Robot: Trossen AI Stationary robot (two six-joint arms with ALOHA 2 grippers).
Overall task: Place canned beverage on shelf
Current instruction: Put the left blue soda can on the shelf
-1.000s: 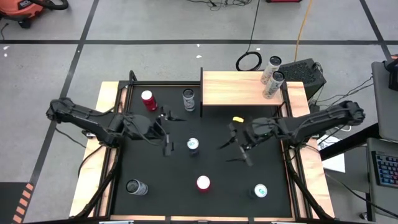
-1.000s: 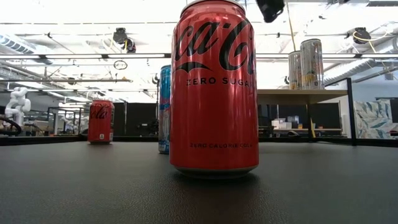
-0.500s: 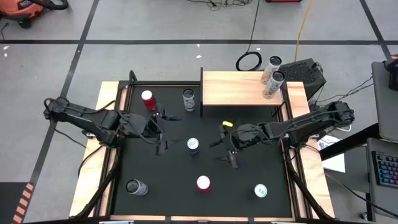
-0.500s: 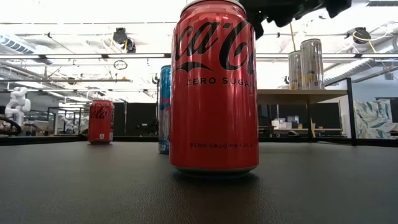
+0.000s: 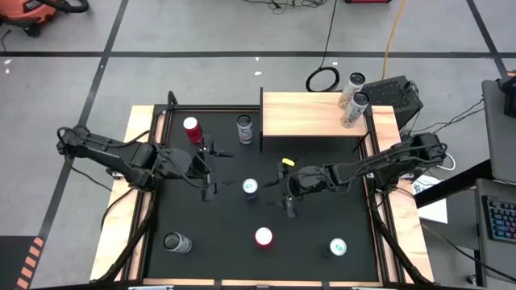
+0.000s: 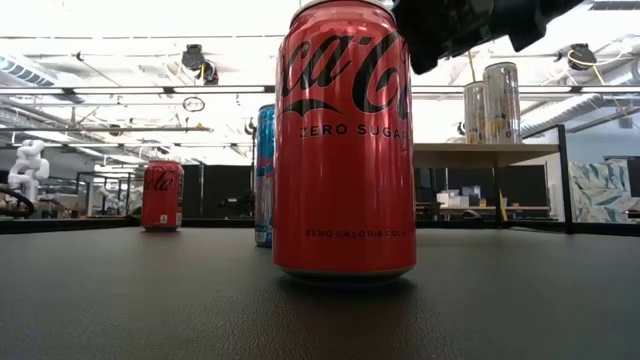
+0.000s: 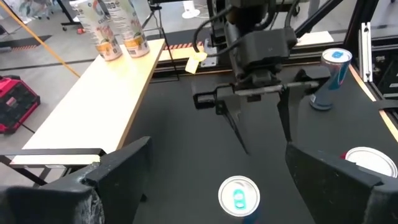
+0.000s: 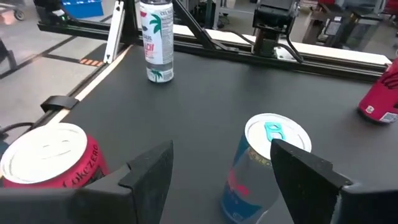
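A blue-and-silver can [image 5: 251, 188] stands upright on its base at the middle of the black table [image 5: 322, 217]. My right gripper [image 5: 286, 191] is open just to its right, fingers pointing toward the table's left. In the right wrist view the can [image 8: 264, 165] is ahead of the open fingers [image 8: 221, 149], untouched. My left gripper [image 5: 211, 171] is open on the can's left side and faces it [image 7: 238, 196]. The pale-wood shelf [image 5: 310, 113] stands at the far right with two tall cans [image 5: 353, 98] on its right end.
Other cans stand on the table: a red one [image 5: 191, 129] and a grey one [image 5: 244, 129] at the far side, a red Coke Zero can [image 5: 264, 237], a silver one [image 5: 176, 242] and one at the near right [image 5: 337, 247]. Wooden strips edge the table.
My right gripper has come down and gone toward the table's left, closing in on the blue can at the middle, and it has rolled a little on the way. Its fingers stay open. The cans have not moved.
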